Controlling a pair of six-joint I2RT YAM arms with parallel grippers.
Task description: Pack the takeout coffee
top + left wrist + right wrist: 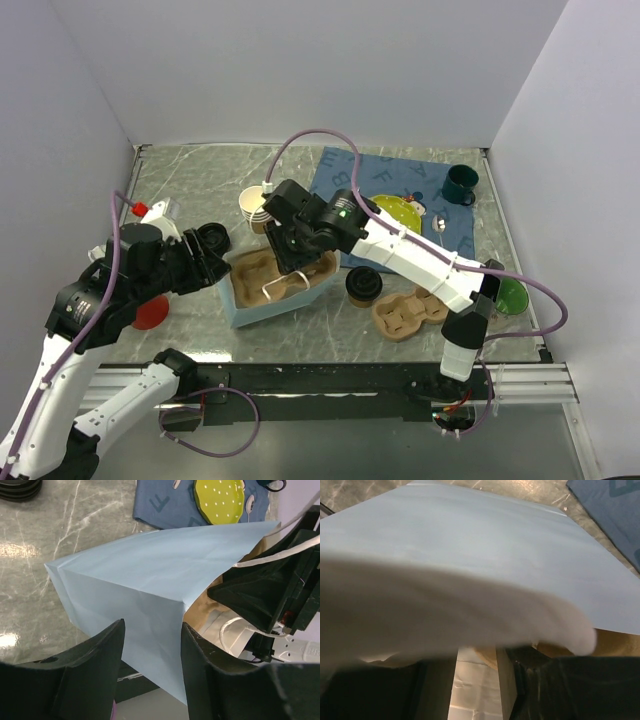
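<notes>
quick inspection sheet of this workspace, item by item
surface: grey marbled tabletop, no spills seen
job's things: takeout coffee lidded, upright on the table, outside the light blue bag; pulp cup carrier sits in the bag; second carrier lies on the table by the coffee
clutter: cream cup stack, black lids, blue cloth, yellow plate, green mug, green bowl, red disc
grippers: left gripper open at the bag's corner; right gripper down in the bag's mouth, grip unclear
cables: purple cable arcs over the cup stack
surroundings: plain white walls
</notes>
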